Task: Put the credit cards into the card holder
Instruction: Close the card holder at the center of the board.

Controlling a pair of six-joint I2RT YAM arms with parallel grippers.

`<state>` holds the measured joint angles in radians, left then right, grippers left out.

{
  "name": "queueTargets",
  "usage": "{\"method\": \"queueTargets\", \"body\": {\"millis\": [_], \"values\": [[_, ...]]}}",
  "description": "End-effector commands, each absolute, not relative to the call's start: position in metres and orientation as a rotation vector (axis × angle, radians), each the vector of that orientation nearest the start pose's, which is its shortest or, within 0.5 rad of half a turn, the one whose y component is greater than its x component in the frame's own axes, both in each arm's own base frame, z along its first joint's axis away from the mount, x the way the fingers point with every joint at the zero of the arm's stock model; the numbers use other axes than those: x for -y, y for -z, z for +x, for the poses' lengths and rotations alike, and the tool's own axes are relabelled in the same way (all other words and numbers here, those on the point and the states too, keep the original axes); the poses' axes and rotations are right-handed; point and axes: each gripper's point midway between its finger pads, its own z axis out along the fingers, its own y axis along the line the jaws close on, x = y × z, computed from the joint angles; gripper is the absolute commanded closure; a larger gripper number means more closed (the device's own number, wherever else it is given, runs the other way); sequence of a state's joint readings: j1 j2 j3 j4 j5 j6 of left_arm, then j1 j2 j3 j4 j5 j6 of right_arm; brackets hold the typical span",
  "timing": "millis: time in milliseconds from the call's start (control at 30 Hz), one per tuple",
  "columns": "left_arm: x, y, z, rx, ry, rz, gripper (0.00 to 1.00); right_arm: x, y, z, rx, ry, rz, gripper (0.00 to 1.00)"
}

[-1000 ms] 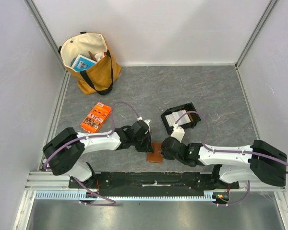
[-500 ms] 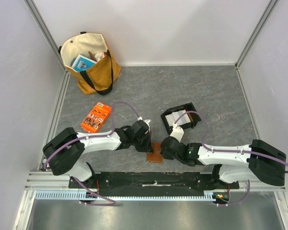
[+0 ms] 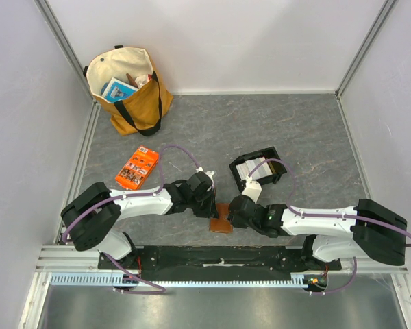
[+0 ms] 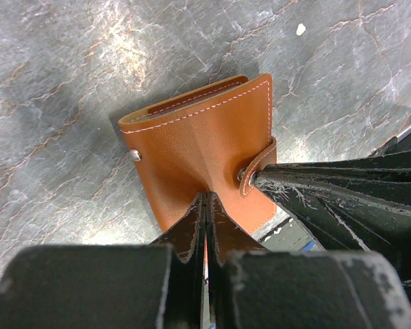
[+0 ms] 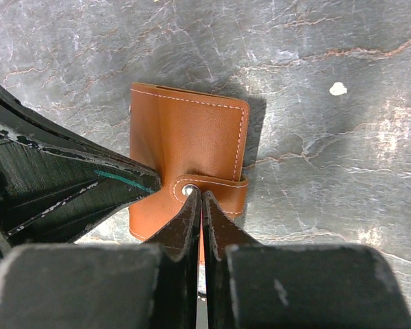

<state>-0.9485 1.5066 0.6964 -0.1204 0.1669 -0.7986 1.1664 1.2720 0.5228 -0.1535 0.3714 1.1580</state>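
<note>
The card holder (image 3: 221, 224), a tan-brown leather wallet, lies closed on the grey table between the two arms. It also shows in the left wrist view (image 4: 192, 137) and in the right wrist view (image 5: 185, 137). My left gripper (image 3: 214, 213) is shut, and its tips (image 4: 207, 197) rest on the wallet's front near the middle. My right gripper (image 3: 229, 216) is shut, and its tips (image 5: 197, 195) touch the round snap on the strap (image 5: 219, 188). The credit cards (image 3: 250, 166), white and pale grey, lie in a black tray behind the right arm.
The black tray (image 3: 274, 157) sits right of centre. An orange printed packet (image 3: 137, 168) lies at the left. A tan tote bag (image 3: 133, 103) with items in it stands at the back left. The metal rail (image 3: 68, 257) runs along the near edge.
My right gripper has crept slightly left against the wallet's snap. The left gripper and the wallet have not visibly moved.
</note>
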Motion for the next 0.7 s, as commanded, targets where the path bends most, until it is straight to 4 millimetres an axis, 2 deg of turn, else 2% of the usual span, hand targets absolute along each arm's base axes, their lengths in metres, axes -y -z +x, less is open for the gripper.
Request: {"method": "queueTargets", "body": {"millis": [0, 667], "values": [[0.2933, -0.0175, 0.142, -2.761, 0.766, 0.282, 0.98, -0.282, -0.0466, 0.1537, -2.451, -0.649, 0.165, 0.92], [0.293, -0.0169, 0.1421, -2.761, 0.762, 0.285, 0.98, -0.283, -0.0494, 0.1593, -2.442, -0.639, 0.162, 0.84]]}}
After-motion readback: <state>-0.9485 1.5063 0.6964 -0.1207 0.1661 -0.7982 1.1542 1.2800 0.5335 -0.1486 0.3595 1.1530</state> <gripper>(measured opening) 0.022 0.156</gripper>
